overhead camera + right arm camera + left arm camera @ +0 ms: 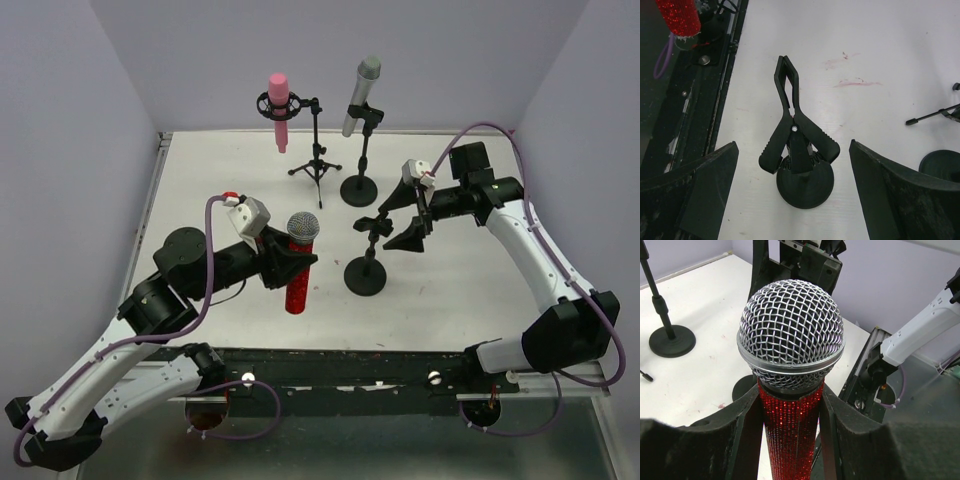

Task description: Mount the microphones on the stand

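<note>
Left gripper [284, 262] clamps the red microphone [792, 340]. Right gripper [408, 222] gapes empty. It should squeeze the spring clip [790, 125] handles squarely first.

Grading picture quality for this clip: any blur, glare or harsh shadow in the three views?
Top view: even light, sharp, only soft shadows by the near stand. Left wrist: red mic crisp, small glints on its mesh; the left hand around it dark, soft-edged. Right wrist: clip sharp; the right hand dim, slightly blurred at the bottom corners.
</note>
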`<state>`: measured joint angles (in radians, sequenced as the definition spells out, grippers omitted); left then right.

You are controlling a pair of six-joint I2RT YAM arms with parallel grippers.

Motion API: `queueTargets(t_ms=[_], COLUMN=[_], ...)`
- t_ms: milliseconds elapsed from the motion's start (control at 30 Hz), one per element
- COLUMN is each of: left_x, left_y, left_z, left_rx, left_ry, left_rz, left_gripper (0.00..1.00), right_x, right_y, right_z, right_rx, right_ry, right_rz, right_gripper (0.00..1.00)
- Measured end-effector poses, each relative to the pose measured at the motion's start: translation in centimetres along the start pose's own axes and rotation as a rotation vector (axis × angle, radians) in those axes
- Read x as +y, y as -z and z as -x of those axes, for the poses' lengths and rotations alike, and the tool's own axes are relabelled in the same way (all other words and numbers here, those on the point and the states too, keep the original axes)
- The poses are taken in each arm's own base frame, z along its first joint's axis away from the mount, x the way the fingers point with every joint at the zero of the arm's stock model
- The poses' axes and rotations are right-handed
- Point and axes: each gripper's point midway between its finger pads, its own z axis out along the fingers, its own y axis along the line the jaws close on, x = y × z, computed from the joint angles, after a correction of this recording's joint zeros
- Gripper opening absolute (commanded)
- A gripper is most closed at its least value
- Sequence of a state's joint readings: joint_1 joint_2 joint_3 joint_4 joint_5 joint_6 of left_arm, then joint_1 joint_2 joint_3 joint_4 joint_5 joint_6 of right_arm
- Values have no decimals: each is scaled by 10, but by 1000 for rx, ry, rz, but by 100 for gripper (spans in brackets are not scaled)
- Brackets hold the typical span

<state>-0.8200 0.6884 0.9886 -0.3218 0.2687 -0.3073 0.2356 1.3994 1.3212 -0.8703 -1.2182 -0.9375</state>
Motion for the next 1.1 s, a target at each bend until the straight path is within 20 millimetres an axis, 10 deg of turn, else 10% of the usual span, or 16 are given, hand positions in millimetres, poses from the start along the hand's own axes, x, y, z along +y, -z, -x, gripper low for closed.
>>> queueTargets(t_ms=[300, 700, 1100], left_x=[1, 10, 35], left_y=[-6, -26, -84], left_z=[-1, 6, 21], left_rx=[-3, 19, 59], left_ry=[10, -29, -162], left_rz=[-1, 18, 58], left_gripper=[0, 0, 0], right_x=[1, -1, 0], right_y=[-7, -7, -7], right_z=[-1, -6, -7], right_rx=[4, 12, 16], right_ry=[-10, 15, 22], right_rz=[15, 10, 12], right_gripper=[89, 29, 22])
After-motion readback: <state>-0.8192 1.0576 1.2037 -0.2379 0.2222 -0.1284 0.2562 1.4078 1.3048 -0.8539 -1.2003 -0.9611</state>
